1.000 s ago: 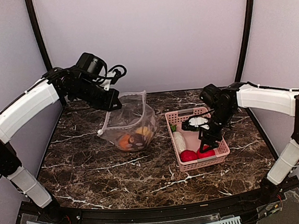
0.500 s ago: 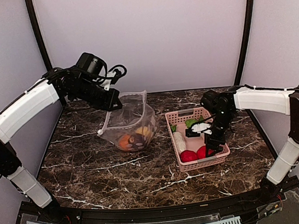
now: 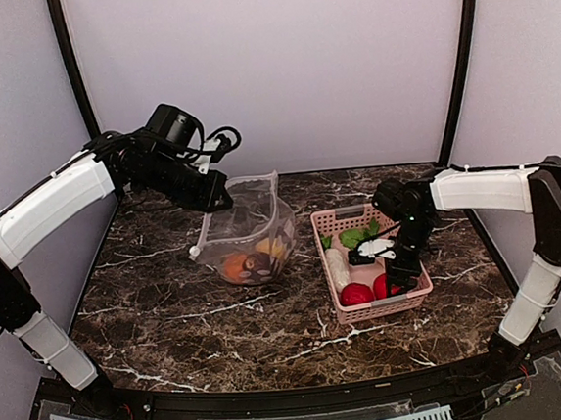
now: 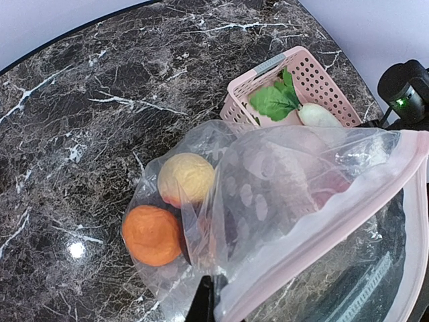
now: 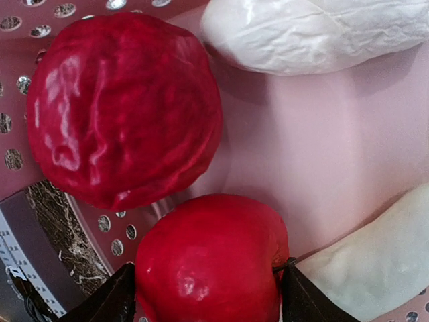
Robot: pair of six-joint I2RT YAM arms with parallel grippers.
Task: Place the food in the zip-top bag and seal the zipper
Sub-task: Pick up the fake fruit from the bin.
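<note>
The zip-top bag point(image 3: 248, 228) hangs open-mouthed from my left gripper point(image 3: 219, 202), which is shut on its edge next to the pinkish zipper point(image 4: 335, 221). An orange ball point(image 4: 152, 235), a yellow ball point(image 4: 186, 179) and darker pieces lie inside. My right gripper point(image 3: 397, 278) is down in the pink basket point(image 3: 373, 310). Its fingers press both sides of a red round fruit point(image 5: 211, 261). A second, maroon fruit point(image 5: 124, 107) lies beside it, with white oblong pieces point(image 5: 315, 33) and green leaves point(image 3: 356, 234) further along the basket.
The basket stands right of the bag on the dark marble table point(image 3: 171, 308). Its perforated wall point(image 5: 40, 100) is close against my right gripper's left finger. Black frame posts point(image 3: 72, 71) rise at the back corners.
My right gripper has dropped lower into the basket's near end and closed around the red fruit. The left arm kept the bag mouth nearly still.
</note>
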